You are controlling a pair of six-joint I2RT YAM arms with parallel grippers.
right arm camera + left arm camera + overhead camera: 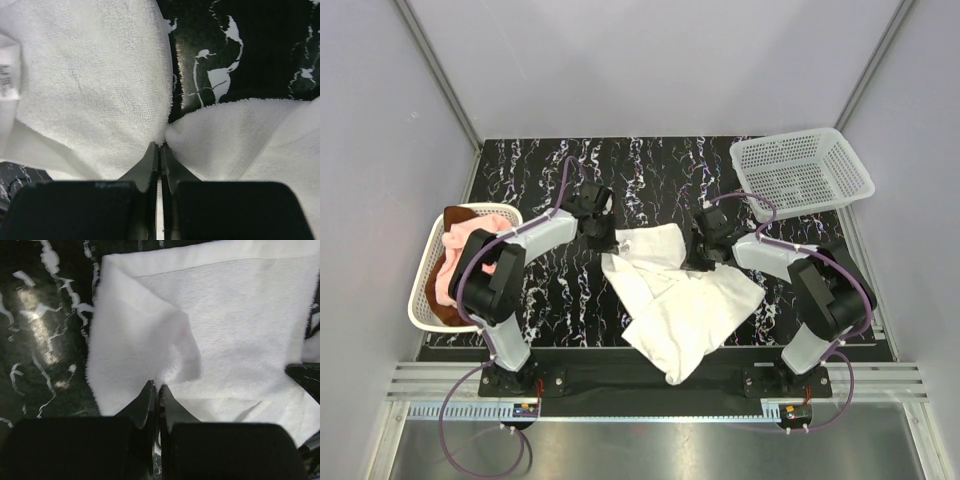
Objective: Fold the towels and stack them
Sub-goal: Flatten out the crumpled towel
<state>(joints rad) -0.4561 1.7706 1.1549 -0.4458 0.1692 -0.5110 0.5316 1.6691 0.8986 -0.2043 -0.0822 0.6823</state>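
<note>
Top external view: the crumpled white terry towel [680, 310] sprawls across the middle of the black marbled counter [540, 170], one corner drooping over the near edge. The left pincer [158, 390] is pressed together on the towel's far left corner, and the right pincer [161, 147] is squeezed tight on a gathered fold at its right side, though how much cloth sits between the tips is hard to see. Over on the left, the pale pink towel [445, 280] and the rust-brown towel [470, 214] lie bunched in a white plastic mesh basket [420, 300].
</note>
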